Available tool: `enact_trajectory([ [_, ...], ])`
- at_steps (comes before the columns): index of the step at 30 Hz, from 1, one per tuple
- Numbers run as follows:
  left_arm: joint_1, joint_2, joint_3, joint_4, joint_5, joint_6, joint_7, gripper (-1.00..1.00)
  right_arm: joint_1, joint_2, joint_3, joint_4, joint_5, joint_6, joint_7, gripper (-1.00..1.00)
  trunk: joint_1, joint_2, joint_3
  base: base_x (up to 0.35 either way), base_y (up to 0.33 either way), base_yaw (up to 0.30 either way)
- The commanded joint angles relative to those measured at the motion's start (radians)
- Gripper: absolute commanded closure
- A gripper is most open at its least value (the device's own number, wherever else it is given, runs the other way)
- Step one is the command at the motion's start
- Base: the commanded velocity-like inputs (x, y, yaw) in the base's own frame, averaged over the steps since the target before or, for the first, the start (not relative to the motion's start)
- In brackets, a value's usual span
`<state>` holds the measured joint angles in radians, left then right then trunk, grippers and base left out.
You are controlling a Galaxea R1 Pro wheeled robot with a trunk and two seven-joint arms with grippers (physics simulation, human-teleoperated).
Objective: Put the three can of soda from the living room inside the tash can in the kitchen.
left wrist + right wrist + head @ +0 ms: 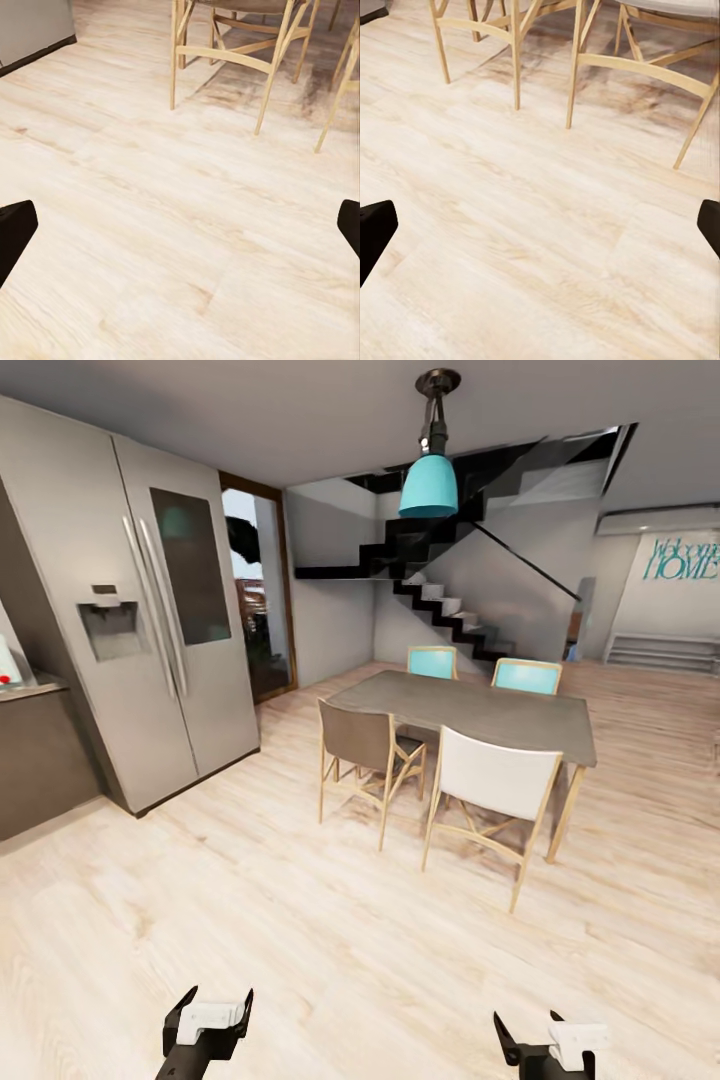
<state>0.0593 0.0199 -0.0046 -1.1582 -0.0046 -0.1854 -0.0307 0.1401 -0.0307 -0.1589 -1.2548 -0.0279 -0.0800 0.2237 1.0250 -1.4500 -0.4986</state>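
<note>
With the left gripper (209, 1015) and right gripper (548, 1040) hanging low, both spread wide and empty, over bare wood floor (300, 920), the robot is facing the kitchen's dining table (480, 710) and fridge (150, 610), risking clipping a chair (365, 750) while steering, no cans or bin showing.

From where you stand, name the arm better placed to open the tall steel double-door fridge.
Left, probably. The tall steel double-door fridge stands at the left, on the side of the left pincer. The right pincer hangs opposite the grey dining table. Both pincers are open and empty.
</note>
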Motion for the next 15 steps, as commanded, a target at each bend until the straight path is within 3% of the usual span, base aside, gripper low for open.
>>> enact_trajectory([
  [1,0.000,0.000,0.000,0.000,0.000,0.000,0.000,-1.00,0.000,0.000,0.000,0.000,0.000,0.000,0.000,-1.00,0.000,0.000,0.000,0.167,0.055,-0.250],
  [15,0.001,0.000,0.000,0.000,-0.002,0.000,0.000,-1.00,0.000,0.000,0.002,0.000,0.000,0.000,0.000,-1.00,0.000,0.000,0.000,0.236,0.001,-0.251],
])
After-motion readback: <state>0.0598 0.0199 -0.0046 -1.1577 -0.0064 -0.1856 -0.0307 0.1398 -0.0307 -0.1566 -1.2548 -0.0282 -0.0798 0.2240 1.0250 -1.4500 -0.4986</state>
